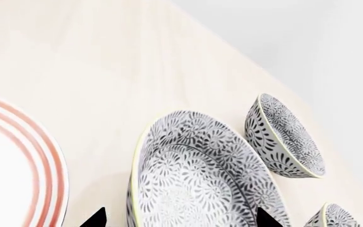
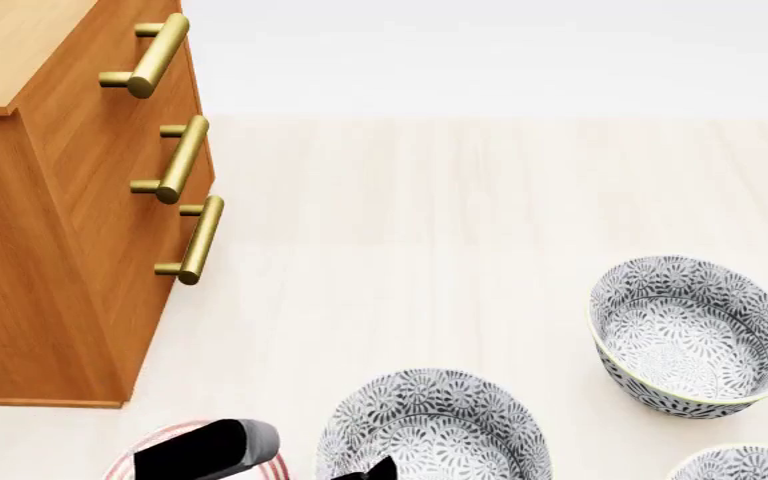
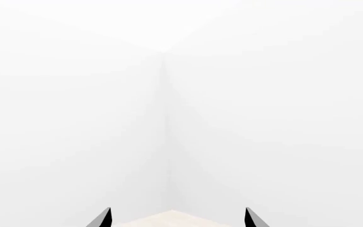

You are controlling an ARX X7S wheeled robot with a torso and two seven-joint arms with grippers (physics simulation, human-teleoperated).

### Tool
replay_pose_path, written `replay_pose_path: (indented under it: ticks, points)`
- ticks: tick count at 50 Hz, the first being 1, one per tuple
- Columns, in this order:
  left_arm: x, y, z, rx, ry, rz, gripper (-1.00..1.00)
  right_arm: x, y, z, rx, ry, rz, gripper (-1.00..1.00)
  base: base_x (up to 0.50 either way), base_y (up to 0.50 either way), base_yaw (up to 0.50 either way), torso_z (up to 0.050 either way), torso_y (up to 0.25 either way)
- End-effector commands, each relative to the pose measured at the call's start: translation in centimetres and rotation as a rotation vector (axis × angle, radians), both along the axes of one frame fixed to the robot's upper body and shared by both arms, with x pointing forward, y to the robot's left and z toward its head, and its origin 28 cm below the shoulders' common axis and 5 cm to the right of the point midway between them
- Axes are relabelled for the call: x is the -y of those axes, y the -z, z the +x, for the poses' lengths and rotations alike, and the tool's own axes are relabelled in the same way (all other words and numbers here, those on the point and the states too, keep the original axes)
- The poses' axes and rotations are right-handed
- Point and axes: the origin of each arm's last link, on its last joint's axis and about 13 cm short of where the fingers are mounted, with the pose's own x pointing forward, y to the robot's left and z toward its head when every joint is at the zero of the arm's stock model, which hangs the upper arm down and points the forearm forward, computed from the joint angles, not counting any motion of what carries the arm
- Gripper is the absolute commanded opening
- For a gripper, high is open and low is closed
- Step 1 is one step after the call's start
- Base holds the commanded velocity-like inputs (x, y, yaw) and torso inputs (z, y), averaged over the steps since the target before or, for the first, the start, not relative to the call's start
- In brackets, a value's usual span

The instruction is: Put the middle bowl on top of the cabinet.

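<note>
While the middle bowl [image 2: 434, 430] sits on the counter [image 2: 491, 220] at lower centre, nothing is lifted: the left claw [image 1: 181, 220] hangs spread about its rim, ungripped; the cabinet [image 2: 51, 220] top, upper left, awaits. Right claw [image 3: 178, 218] spread, idle.

place: simulated home-like room, rendered | evidence: pale wooden tabletop [image 2: 464, 220]; orange-brown drawer cabinet [image 2: 51, 250] with brass bar handles [image 2: 177, 160]; patterned ceramic bowls [image 2: 694, 335]; red-ringed plate [image 1: 14, 165]; blank white walls [image 3: 168, 94] meeting in a corner
</note>
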Motion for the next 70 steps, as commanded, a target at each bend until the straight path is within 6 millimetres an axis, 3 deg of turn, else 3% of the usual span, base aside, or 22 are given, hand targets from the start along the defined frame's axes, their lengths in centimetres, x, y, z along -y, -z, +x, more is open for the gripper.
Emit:
replay_pose_path:
  ticks: [1, 24, 43, 44, 60, 70]
  points:
    - [0.2, 0.6, 0.1, -0.011, 0.014, 0.008, 1.0, 0.0, 0.0, 0.0, 0.002, 0.0, -0.001, 1.0, 0.0, 0.0, 0.0, 0.0, 0.0]
    - [0.6, 2.3, 0.6, -0.041, 0.043, 0.039, 1.0, -0.1, 0.1, 0.2, -0.002, -0.005, -0.002, 1.0, 0.0, 0.0, 0.0, 0.0, 0.0]
    - [0.8, 2.5, 0.5, -0.04, 0.063, 0.032, 1.0, -0.2, 0.1, 0.3, -0.003, -0.006, -0.004, 1.0, 0.0, 0.0, 0.0, 0.0, 0.0]
    - [0.8, 2.5, 0.5, -0.039, 0.066, 0.024, -1.0, -0.2, 0.1, 0.3, -0.004, -0.007, -0.004, 1.0, 0.0, 0.0, 0.0, 0.0, 0.0]
    - [0.8, 2.4, 0.2, -0.007, 0.072, 0.003, -1.0, -0.2, 0.0, 0.3, 0.0, -0.007, -0.004, 1.0, 0.0, 0.0, 0.0, 0.0, 0.0]
    - [0.8, 2.3, 0.0, 0.001, 0.076, -0.01, -1.0, -0.1, 0.0, 0.3, 0.001, -0.006, -0.004, 1.0, 0.0, 0.0, 0.0, 0.041, 0.161]
